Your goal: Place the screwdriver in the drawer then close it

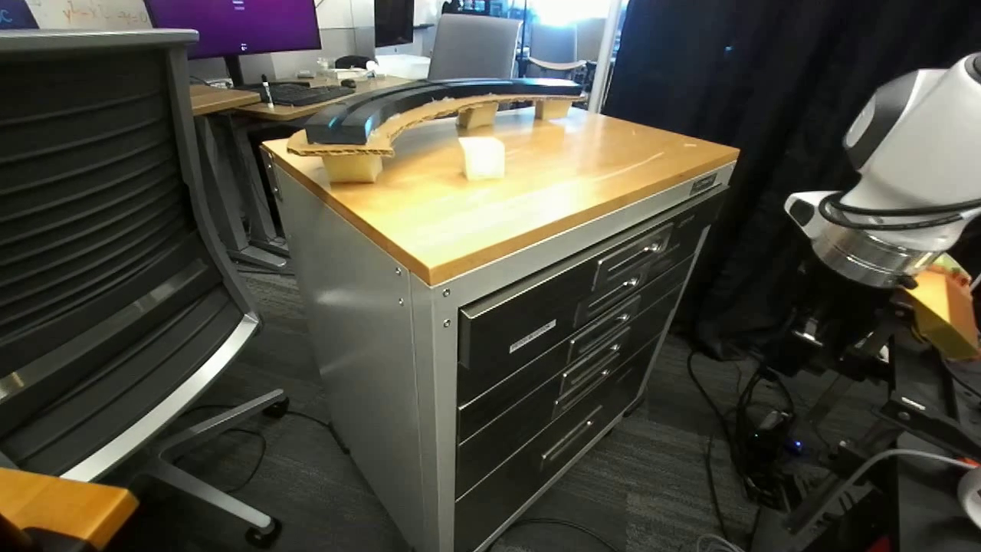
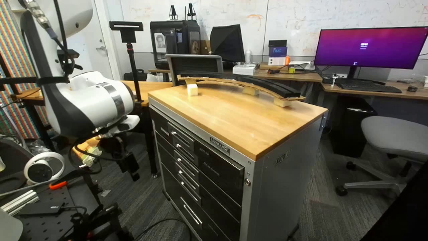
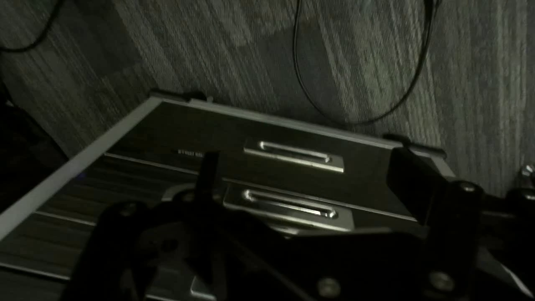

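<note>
Gripper (image 3: 307, 177) spread and empty, uppermost drawer (image 1: 563, 303) closed or nearly so

In both exterior views the arm (image 2: 88, 105) hangs in front of the grey cabinet (image 1: 360, 322), with no contact to be seen. The wrist view is dim, but the jaws stand far apart, and nothing appears held between them; the handle of the lowest drawer (image 3: 294, 155) shows in the gap, beyond their reach.

The screwdriver cannot be found in any of the three views. It may lie inside the drawer, whose interior is hidden, or out of frame; a tool so small and dark could also go unnoticed.

The drawer, just under the wooden top (image 1: 529, 176), looks almost home, its front seeming slightly proud of those below.

The step in hand has two readings. The likelier is the closing, with the tool inside; a task not yet begun cannot be ruled out. On the first reading, the next move calls for a steady push near the middle of the drawer front, so that it does not skew, until it sits flush. On the second, the screwdriver must be located and grasped, and the drawer pulled out enough to receive it.
</note>
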`<state>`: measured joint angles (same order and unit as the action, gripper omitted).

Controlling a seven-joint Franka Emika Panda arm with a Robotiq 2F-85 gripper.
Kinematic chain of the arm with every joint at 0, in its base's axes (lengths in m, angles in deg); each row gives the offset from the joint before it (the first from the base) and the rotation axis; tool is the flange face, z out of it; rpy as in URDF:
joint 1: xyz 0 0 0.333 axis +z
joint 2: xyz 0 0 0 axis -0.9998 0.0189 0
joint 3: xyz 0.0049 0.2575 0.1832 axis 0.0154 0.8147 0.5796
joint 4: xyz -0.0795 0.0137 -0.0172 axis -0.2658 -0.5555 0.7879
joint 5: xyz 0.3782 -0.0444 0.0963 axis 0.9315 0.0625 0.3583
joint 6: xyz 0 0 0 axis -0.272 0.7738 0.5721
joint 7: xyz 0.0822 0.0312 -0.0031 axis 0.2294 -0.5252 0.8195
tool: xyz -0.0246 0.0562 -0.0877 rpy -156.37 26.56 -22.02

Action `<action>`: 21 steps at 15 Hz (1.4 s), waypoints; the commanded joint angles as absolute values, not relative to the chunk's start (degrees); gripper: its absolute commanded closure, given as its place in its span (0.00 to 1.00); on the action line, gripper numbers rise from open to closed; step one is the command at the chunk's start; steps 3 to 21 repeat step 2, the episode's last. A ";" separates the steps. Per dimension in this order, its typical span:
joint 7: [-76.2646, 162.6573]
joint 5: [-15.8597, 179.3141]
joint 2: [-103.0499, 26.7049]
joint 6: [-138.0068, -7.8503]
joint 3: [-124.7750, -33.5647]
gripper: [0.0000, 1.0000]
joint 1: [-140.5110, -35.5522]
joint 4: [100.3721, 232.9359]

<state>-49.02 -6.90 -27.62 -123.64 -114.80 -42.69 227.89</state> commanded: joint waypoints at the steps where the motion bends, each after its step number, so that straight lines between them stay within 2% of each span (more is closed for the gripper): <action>1: -48.04 -6.73 -27.83 -123.25 -113.53 0.00 -44.85 228.78; 21: -48.05 -6.74 -27.70 -123.28 -113.84 0.00 -44.90 228.66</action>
